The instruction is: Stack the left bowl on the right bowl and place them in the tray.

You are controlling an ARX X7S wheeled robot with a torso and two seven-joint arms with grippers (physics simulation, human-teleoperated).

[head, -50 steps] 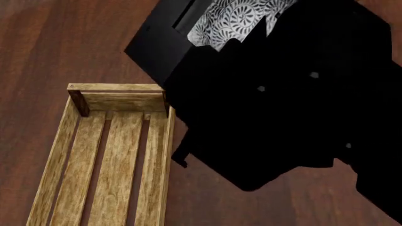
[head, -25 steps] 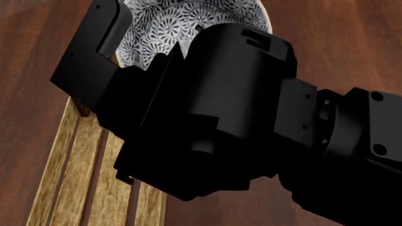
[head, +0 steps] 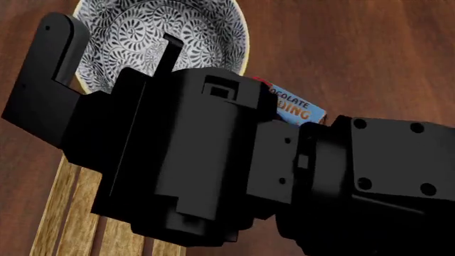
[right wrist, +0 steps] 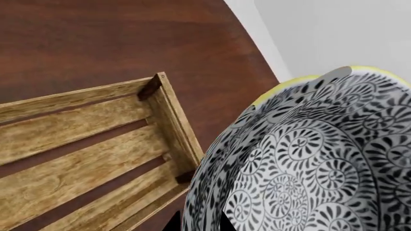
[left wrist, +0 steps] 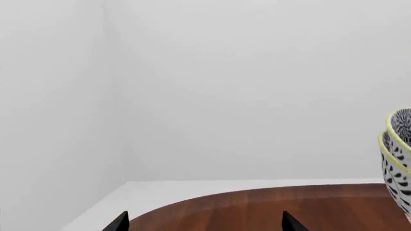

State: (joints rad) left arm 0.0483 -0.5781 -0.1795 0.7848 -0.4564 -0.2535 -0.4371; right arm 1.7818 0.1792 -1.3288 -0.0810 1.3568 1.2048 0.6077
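Two nested bowls (left wrist: 397, 159) are held beyond the tray's far end.
"CHOCOLATE" is partly read on one box (head: 295, 109); the right end effector (head: 106, 58) is clamped on the bowls; the left end effector's (left wrist: 202, 222) tips are spread.

Black-and-white swirls, yellow rims, pale wood.
Stacked bowls (head: 170, 37) wear paisley; tray (right wrist: 83, 159) light-wood; pudding box (head: 299, 109) blue; table (head: 355, 48) reddish-brown.

Only readable bit is on the blue box (head: 299, 109) peeking out from behind the robot's arm in the head view: white letters "OCOLATE" up top and orange "DING" under it, both cut off by the arm. Nothing else has any lettering I can make out.
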